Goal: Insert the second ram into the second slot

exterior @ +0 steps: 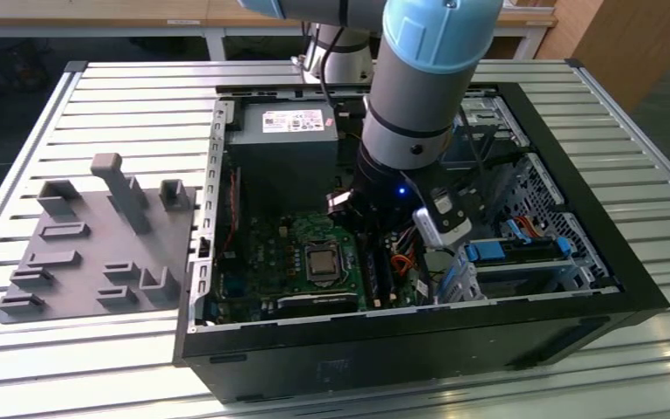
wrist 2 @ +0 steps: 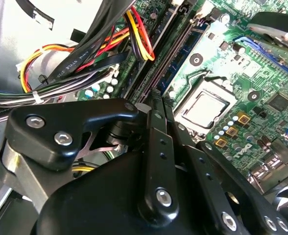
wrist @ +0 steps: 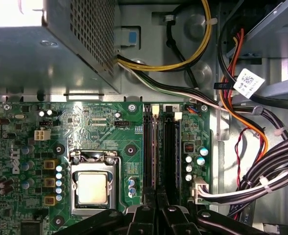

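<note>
Hand (wrist: 156,215) lowered inside the open computer case (exterior: 614,262), directly over the memory slots (wrist: 158,147) beside the processor (wrist: 91,188). Fingers drawn together, with nothing held between them.

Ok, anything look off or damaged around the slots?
Nothing stands out. The gripper sits over the slots beside the CPU, the cables lie off to one side of them, and the board shows no visible damage.
</note>
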`<state>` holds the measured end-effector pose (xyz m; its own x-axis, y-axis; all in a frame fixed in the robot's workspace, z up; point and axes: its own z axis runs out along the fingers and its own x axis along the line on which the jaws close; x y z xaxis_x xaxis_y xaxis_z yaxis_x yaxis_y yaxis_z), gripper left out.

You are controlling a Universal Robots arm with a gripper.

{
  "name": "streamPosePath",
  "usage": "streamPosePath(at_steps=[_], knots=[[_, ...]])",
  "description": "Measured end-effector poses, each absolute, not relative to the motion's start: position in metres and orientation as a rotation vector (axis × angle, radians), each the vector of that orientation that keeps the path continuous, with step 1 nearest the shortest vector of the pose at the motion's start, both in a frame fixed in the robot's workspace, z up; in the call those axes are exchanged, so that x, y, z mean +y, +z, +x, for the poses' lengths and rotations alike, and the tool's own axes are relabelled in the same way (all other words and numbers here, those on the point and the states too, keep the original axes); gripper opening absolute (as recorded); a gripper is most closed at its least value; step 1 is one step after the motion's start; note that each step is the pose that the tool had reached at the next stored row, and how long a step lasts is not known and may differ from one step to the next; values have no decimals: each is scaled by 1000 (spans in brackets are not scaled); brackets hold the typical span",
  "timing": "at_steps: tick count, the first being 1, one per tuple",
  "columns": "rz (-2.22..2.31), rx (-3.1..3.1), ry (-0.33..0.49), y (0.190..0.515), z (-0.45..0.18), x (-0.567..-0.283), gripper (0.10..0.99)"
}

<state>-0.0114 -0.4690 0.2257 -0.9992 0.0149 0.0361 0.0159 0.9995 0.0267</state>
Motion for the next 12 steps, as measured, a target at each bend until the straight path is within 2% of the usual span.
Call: streamPosePath(at_steps=[12], knots=[[-24,-3104,-36,227,-9,-469,129]])
